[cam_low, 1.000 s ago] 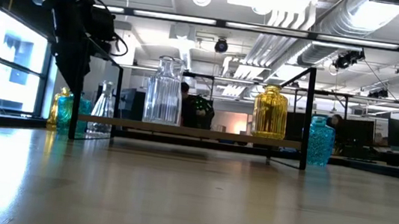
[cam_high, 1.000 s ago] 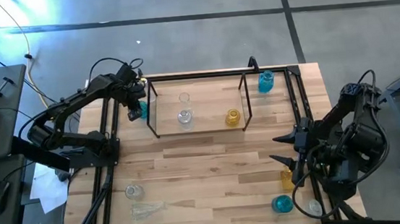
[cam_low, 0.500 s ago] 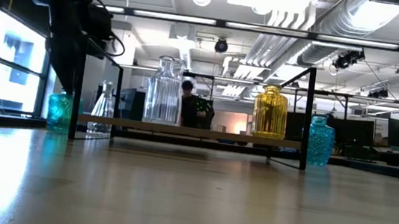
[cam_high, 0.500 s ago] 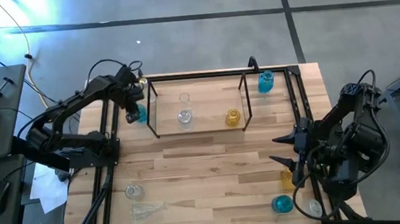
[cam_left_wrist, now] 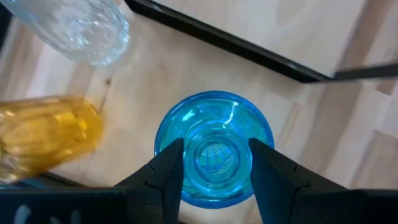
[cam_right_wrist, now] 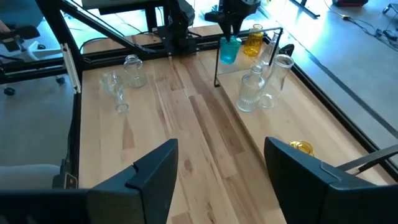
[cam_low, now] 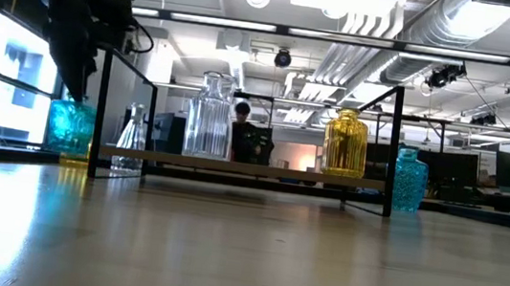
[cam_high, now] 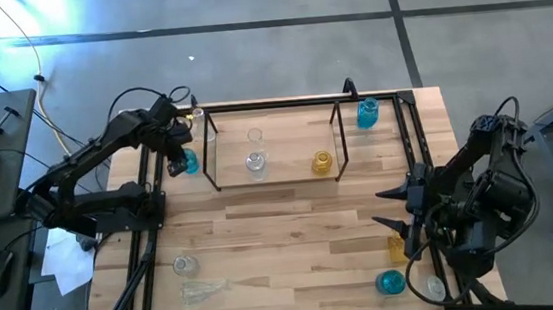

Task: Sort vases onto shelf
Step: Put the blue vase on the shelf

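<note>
Blue vase (cam_left_wrist: 214, 149) held by its rim in left claw (cam_left_wrist: 214, 163), beside the shelf (cam_high: 211, 151); swinging inward risks striking the black rods; right claw (cam_right_wrist: 217, 171) waits open, empty

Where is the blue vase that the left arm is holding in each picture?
High view: blue vase, far left, just outside the shelf end.
Low view: blue vase, far left edge.
Left wrist view: centre, between the left tool's fingers.
Right wrist view: top centre.
Shared landmark: the shelf's black end post beside it.
</note>
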